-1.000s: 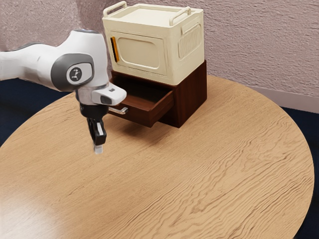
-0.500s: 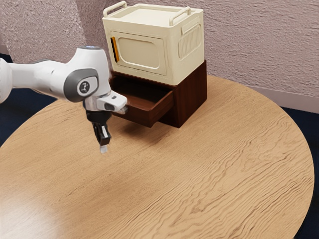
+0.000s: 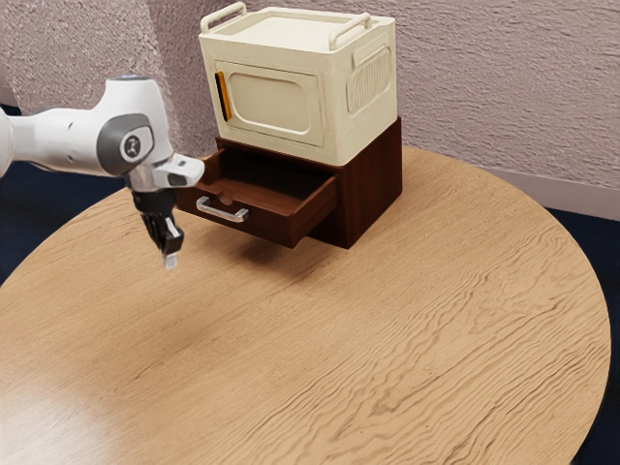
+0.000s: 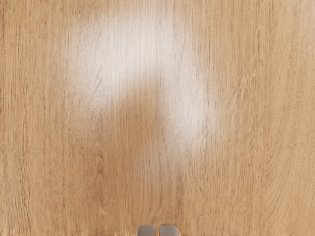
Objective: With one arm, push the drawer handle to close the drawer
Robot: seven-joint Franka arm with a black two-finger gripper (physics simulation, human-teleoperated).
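**My pincer (image 3: 170,262) hangs free, the drawer (image 3: 271,228) stands open**

I hold my two tips together, a mere slit between them and nothing clamped. Under them is bare wood of the desk (image 3: 339,339). The silver handle (image 3: 222,210) is near but apart from me, toward the exterior view's right, on the drawer's front. The drawer juts well out of its dark cabinet (image 3: 373,184), beneath the cream box (image 3: 281,97). So I judge that I am at the approach, with none of the closing done. Left to do: line up before the handle, make contact, and push steadily until the front sits flush.
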